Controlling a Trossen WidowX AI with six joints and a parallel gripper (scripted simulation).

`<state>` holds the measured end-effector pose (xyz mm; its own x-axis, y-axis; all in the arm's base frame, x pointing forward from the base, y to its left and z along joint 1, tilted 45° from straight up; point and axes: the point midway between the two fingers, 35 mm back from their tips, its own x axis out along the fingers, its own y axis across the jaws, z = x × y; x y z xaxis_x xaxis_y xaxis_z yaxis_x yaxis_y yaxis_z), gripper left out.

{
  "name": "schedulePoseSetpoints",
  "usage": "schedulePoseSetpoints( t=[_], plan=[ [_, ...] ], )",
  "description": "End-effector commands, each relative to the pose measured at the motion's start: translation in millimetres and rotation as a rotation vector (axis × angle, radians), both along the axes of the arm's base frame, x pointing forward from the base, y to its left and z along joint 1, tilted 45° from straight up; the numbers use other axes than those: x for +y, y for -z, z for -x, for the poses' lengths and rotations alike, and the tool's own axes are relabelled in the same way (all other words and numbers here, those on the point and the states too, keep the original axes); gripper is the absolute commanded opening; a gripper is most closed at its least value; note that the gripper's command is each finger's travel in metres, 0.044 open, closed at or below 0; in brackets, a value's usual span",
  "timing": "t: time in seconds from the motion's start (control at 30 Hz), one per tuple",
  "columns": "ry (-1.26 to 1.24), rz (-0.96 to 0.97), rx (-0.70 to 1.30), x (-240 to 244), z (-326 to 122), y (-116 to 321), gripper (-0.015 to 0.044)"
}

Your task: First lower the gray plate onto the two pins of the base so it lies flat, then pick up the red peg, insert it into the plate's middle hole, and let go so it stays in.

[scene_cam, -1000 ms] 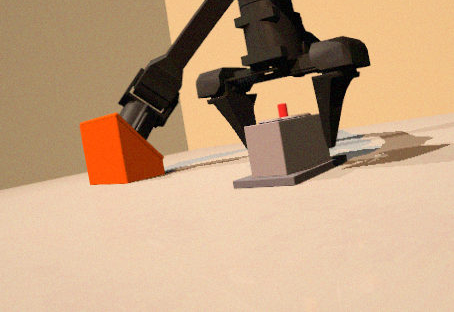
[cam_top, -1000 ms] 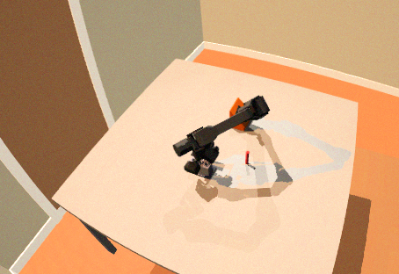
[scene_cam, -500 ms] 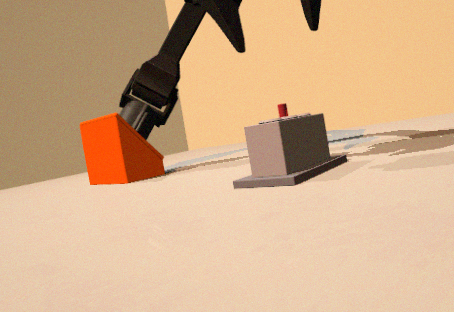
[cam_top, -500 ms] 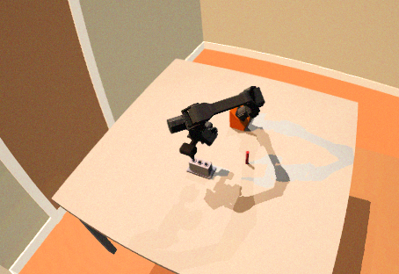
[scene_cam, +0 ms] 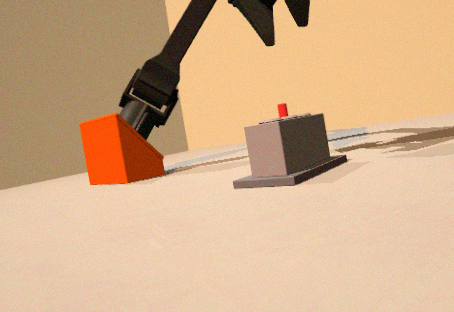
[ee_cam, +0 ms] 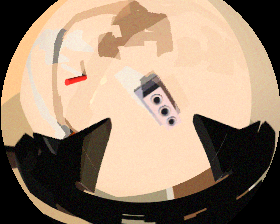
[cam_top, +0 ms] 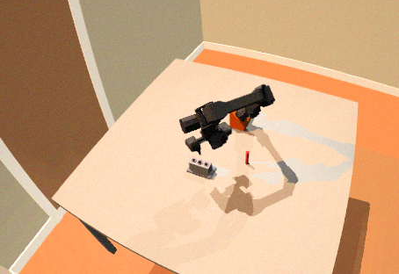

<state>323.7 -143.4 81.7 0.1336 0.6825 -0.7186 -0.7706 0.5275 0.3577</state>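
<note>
The gray plate (cam_top: 200, 168) (scene_cam: 305, 145) (ee_cam: 160, 105), a thick block with three holes on top, sits level on the base (scene_cam: 265, 182), with no gap visible between them. The two pins are hidden by the block. The red peg (cam_top: 247, 157) (scene_cam: 283, 110) (ee_cam: 76, 80) stands upright on the table, apart from the block, to its right in the top view; in the exterior view only its top shows behind the block. My gripper (cam_top: 209, 149) (scene_cam: 286, 35) (ee_cam: 154, 120) is wide open and empty, raised above the block and touching neither block nor peg.
An orange wedge-shaped block (cam_top: 237, 122) (scene_cam: 107, 150) stands at the foot of the arm. The arm reaches from there over the table (cam_top: 145, 130). Arm shadows fall across the table around the peg and block.
</note>
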Motion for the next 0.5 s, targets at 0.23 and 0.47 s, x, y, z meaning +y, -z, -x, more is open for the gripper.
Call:
schedulePoseSetpoints(
  t=[0.23,0.47],
  plan=[
    [0.784,-0.156,0.766,67,44,-56,0.0440],
    [1.032,-0.201,1.006,85,59,-67,0.0440]
  ],
)
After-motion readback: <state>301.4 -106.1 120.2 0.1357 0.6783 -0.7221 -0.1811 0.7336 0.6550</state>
